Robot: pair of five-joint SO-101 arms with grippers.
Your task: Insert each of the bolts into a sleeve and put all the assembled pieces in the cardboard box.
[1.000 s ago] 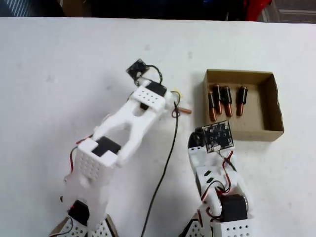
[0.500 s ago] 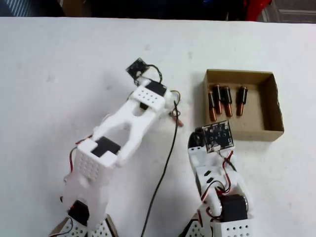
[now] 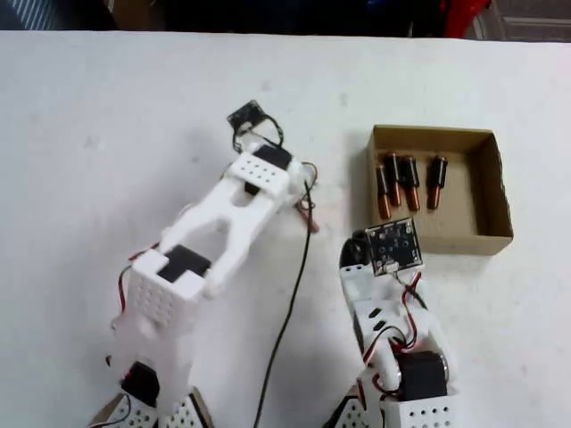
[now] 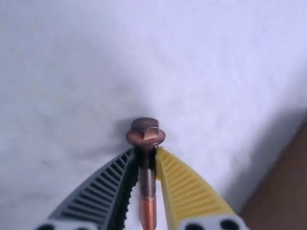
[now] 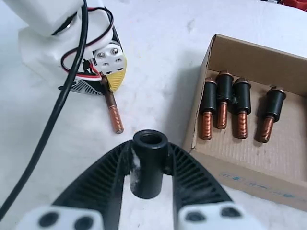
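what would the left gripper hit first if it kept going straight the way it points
Probably the bare table, with the bolt head held in the left gripper touching first; how near is unclear.

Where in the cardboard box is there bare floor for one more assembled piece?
The cardboard box has bare floor between the rightmost assembled piece and its right wall. Its left half is crowded: four pieces lie side by side.

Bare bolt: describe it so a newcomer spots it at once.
Find the cardboard box on the white table. Beside it, the left gripper pinches a copper bolt just under its head. Unlike the four sleeved bolts in the box, its shank is bare.
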